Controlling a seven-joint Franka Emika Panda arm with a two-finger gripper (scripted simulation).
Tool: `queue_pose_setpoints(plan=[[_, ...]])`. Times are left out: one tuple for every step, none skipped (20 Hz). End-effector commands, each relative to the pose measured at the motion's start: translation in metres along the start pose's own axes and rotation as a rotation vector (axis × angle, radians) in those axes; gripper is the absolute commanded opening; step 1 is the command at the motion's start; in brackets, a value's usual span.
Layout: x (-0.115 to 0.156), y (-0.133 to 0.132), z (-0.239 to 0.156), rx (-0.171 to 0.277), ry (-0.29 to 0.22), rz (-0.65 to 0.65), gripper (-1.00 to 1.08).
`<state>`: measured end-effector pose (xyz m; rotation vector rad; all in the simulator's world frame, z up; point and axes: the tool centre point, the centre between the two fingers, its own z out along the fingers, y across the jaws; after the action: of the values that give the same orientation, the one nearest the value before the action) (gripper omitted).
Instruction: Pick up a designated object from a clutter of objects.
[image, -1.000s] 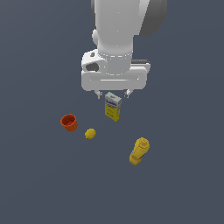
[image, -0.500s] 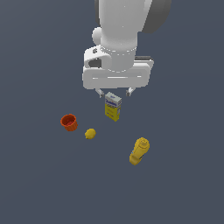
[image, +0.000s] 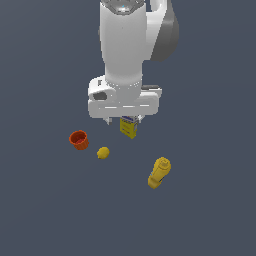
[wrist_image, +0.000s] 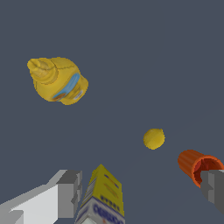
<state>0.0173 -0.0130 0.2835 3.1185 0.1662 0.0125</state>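
The lemon (image: 103, 153) is small, round and plain yellow, and it rests alone between the red-orange cup (image: 79, 140) and the yellow squeeze bottle (image: 159, 172). My gripper (image: 124, 121) hangs open above the yellow box (image: 129, 128), which has a white-blue top, to the exterior view's right of the lemon and apart from it. In the wrist view the lemon (wrist_image: 154, 138) lies ahead of the open gripper (wrist_image: 140, 188). The box (wrist_image: 103, 197) stands near one finger (wrist_image: 68, 192) and the cup (wrist_image: 197, 166) by the other. Nothing is held.
The squeeze bottle (wrist_image: 57, 80) stands upright on the dark grey floor, well away from the lemon. The arm's white hand hides the box's top in the exterior view.
The hand has come down toward the box and now covers its top in the exterior view. The objects have not moved.
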Motion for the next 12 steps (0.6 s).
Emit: queue_pose_setpoints(plan=[[0.002, 0.011, 0.022, 0.005, -0.001, -0.001, 1.0], [0.002, 0.015, 0.031, 0.008, -0.002, -0.002, 1.0], [0.003, 0.021, 0.042, 0.01, -0.002, -0.003, 1.0], [0.003, 0.026, 0.053, 0.012, -0.002, -0.003, 1.0], [0.002, 0.032, 0.064, 0.014, -0.002, -0.004, 1.0], [0.002, 0.038, 0.076, 0.016, -0.002, -0.004, 1.0], [0.001, 0.043, 0.088, 0.018, -0.003, -0.004, 1.0], [-0.001, 0.049, 0.1, 0.019, -0.003, -0.004, 1.0], [-0.002, 0.055, 0.111, 0.02, -0.003, -0.004, 1.0], [-0.004, 0.06, 0.122, 0.021, -0.003, -0.004, 1.0], [-0.006, 0.065, 0.132, 0.021, -0.003, -0.004, 1.0], [-0.009, 0.069, 0.141, 0.021, -0.003, -0.004, 1.0]])
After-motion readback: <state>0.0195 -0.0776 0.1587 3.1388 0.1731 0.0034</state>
